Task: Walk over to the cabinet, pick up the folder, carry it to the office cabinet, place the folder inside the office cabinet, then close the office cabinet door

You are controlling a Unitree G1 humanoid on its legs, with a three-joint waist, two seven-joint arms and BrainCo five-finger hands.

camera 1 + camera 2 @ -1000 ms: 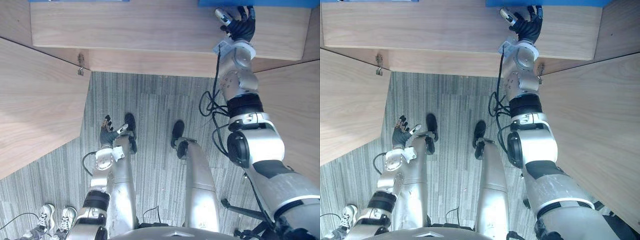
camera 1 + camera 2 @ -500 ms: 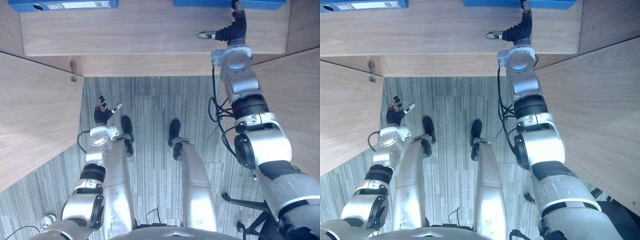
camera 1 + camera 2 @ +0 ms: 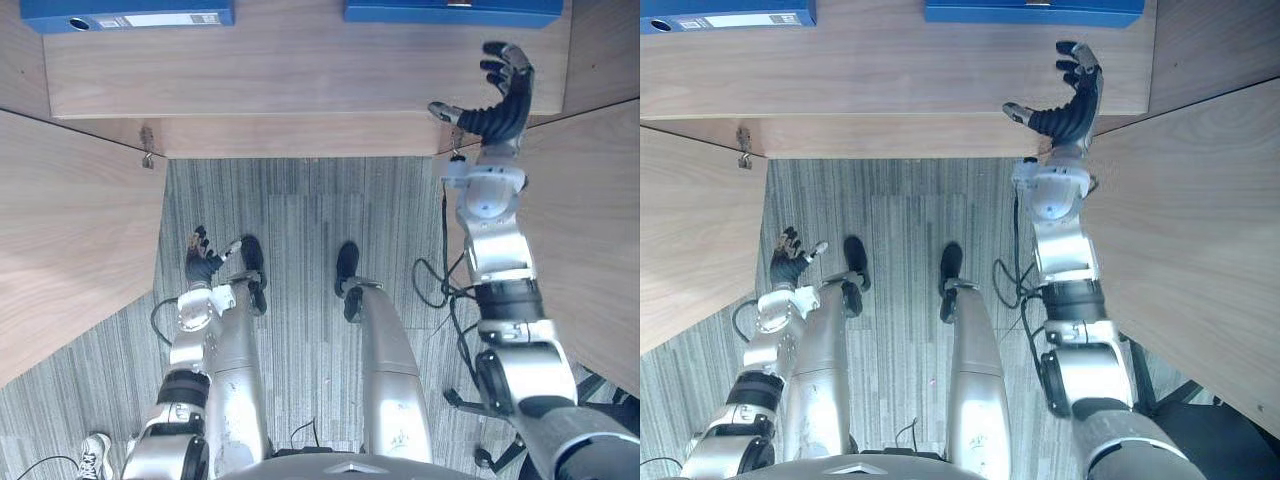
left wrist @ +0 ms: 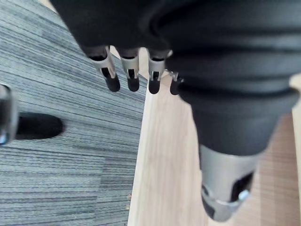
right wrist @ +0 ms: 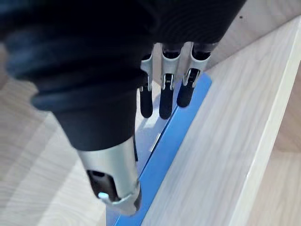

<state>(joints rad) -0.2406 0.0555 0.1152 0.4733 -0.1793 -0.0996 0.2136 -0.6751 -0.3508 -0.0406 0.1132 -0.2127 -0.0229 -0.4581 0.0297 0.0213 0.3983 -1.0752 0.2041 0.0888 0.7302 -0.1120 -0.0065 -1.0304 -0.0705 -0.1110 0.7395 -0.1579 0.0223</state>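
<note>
My right hand hovers over the office cabinet shelf, fingers spread and empty; the blue folder lies at the shelf's back right corner. My left hand hangs relaxed. The door stands open, not yet closed.

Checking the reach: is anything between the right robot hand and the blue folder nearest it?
Nothing visible. The right robot hand is open above the shelf, and only bare wood lies between it and the blue folder.
</note>
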